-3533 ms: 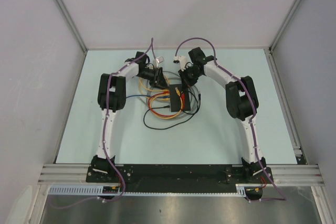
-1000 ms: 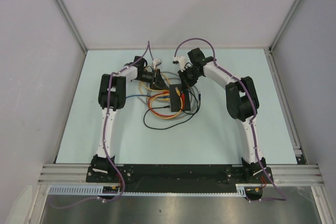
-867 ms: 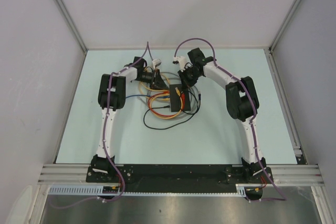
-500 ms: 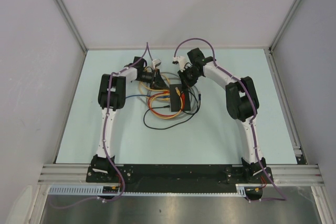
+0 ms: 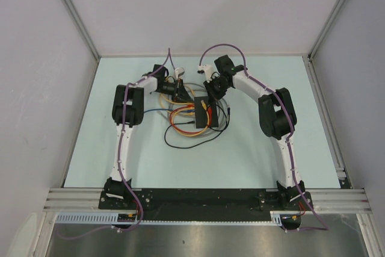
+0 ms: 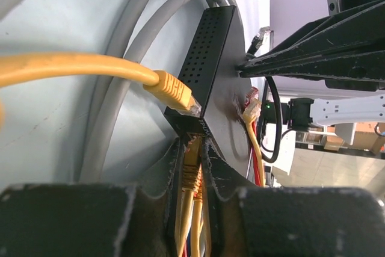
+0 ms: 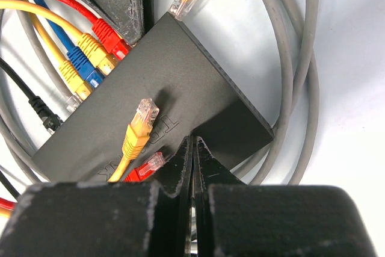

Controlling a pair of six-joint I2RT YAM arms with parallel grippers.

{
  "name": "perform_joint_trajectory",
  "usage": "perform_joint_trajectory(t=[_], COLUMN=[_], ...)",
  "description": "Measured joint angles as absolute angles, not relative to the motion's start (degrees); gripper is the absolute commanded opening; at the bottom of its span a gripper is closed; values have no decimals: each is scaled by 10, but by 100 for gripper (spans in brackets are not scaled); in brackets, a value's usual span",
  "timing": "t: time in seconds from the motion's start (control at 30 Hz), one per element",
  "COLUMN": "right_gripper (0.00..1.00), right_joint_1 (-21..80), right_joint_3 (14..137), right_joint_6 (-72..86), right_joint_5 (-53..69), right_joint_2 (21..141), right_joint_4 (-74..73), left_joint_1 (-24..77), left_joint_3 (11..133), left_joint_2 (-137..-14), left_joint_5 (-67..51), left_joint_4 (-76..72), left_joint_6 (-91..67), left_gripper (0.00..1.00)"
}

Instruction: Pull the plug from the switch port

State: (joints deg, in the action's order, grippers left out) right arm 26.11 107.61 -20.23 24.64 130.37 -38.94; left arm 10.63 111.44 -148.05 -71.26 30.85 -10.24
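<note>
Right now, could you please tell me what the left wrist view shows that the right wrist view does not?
Only the left wrist view shows the perforated side wall of the switch, and the left hand with its fingers flanking a yellow plug at the port edge. Only the right wrist view shows the blue plug in the port row and a black plug beside it. Both show the switch top, the shut right hand resting on it, a loose yellow plug lying there, and grey cables.

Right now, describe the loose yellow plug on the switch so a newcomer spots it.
Start at the black switch amid the cables mid-table. On its flat top lies the yellow plug, in no port. Its loose neighbour is red; plugs along the edge are seated.
</note>
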Motion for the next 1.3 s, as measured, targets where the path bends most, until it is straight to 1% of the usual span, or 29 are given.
perform_joint_trajectory(t=[0.3, 0.73, 0.97, 1.17, 1.3], right_gripper=[0, 0, 0, 0, 0], right_joint_1=[261, 263, 264, 265, 266], right_joint_3=[1076, 1071, 1070, 1069, 1065], right_joint_6=[-203, -205, -205, -207, -206], right_joint_5=[246, 246, 248, 246, 251], right_joint_2=[1303, 1302, 1301, 1301, 1300], right_joint_4=[-389, -386, -384, -383, -379], left_joint_1=[111, 111, 108, 108, 109], left_joint_3=[1142, 1160, 1148, 1173, 1157], left_joint_2=[-1478, -1481, -1481, -1486, -1479], left_joint_5=[-675, -675, -691, -673, -672], left_joint_4=[369, 403, 403, 437, 451], left_joint_6=[-62, -29, -19, 2, 28], left_gripper=[0, 0, 0, 0, 0])
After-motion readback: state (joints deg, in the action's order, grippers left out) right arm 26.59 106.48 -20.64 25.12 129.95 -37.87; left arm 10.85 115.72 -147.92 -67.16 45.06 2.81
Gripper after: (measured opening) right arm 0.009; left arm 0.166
